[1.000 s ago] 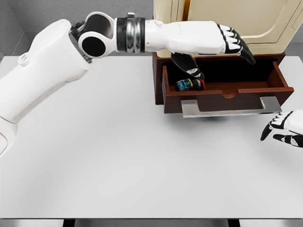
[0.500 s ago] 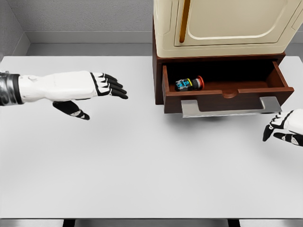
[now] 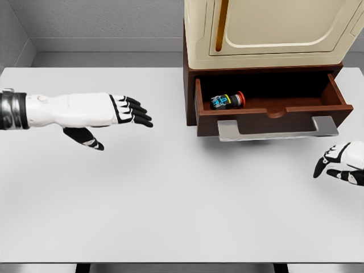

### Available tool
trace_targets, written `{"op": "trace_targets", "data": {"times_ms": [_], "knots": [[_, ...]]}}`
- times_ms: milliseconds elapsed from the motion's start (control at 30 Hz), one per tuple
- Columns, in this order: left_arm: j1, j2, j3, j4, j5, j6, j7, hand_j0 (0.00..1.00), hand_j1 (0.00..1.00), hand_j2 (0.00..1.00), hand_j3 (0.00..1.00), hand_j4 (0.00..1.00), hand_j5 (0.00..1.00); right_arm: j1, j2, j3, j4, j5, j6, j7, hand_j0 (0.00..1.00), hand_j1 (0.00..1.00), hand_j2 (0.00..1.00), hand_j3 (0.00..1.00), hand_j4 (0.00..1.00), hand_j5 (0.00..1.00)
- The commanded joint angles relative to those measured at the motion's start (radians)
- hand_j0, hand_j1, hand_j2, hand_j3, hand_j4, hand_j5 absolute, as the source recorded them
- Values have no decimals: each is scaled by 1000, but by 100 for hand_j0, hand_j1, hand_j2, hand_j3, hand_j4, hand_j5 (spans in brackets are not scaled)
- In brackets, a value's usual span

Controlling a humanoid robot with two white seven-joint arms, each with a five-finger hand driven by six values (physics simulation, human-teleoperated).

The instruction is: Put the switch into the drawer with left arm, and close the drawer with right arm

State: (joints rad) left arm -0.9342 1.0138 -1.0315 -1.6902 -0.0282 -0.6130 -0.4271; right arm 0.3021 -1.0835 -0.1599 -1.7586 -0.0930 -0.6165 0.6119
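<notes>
A white desk (image 3: pixel 170 199) is seen below a grey wall (image 3: pixel 102 20). A cream appliance (image 3: pixel 267 28) is set on the brown cabinet.

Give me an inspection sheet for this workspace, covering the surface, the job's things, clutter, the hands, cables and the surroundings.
Surface: white table, flat, bare in front of the cabinet.
Job's things: switch lies on its side in the left part of the drawer; the drawer is pulled open, its metal handle facing the robot.
Clutter: nothing seen.
Hands: left hand over the table left of the drawer, fingers extended, holding nothing; right hand at the right edge, below the handle and not touching it, fingers relaxed, empty.
Cables: nothing seen.
Surroundings: cream appliance sits on top of the brown cabinet; grey wall behind the table.
</notes>
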Motion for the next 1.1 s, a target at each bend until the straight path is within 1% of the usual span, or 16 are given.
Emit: {"op": "trace_targets", "data": {"times_ms": [0,33,133,233,300,367,433,600,700,767,833,967,1067], "knots": [[0,0,1,0,7,2,-1,100,100,100,100,100,100,8,1,-1,-1,-14,6,-1,48,48,48,48,48,48],[0,0,1,0,7,2,-2,100,100,100,100,100,100,8,1,-6,-1,-14,6,-1,48,48,48,48,48,48],[0,0,1,0,7,2,-2,100,100,100,100,100,100,34,4,-116,-1,-24,6,-1,48,48,48,48,48,48],[0,0,1,0,7,2,-2,100,100,100,100,100,100,32,-1,-133,-1,-60,6,-1,48,48,48,48,48,48],[0,0,1,0,7,2,-2,100,100,100,100,100,100,31,-7,-132,-1,-62,6,-1,48,48,48,48,48,48],[0,0,1,0,7,2,-2,100,100,100,100,100,100,22,-12,-122,-2,-62,6,-1,47,47,47,47,47,47],[0,0,1,1,7,2,-2,100,100,100,100,100,100,18,-42,-112,-2,-62,6,-1,47,47,47,47,47,47],[0,0,1,1,7,2,-2,100,100,100,100,100,100,8,-58,-83,-2,-60,6,-1,47,47,47,47,47,47],[0,-1,-1,3,7,2,-2,100,100,100,100,100,100,-24,-68,-47,-2,-60,6,-1,47,47,47,47,47,47],[0,-1,-1,3,5,2,-2,100,100,100,100,100,100,-78,-72,13,-2,-62,6,-1,47,47,47,47,47,47],[0,-1,-1,3,5,2,-2,100,100,100,100,100,100,-116,-72,57,-2,-62,6,-1,47,47,47,47,47,47],[0,-1,-1,18,5,2,-2,100,100,100,100,100,100,-136,-72,91,-1,-62,6,-1,49,49,49,49,49,49],[0,-1,-1,18,7,2,-2,100,100,100,100,100,100,-147,-70,95,1,-62,6,-1,49,49,49,49,49,49]]}}
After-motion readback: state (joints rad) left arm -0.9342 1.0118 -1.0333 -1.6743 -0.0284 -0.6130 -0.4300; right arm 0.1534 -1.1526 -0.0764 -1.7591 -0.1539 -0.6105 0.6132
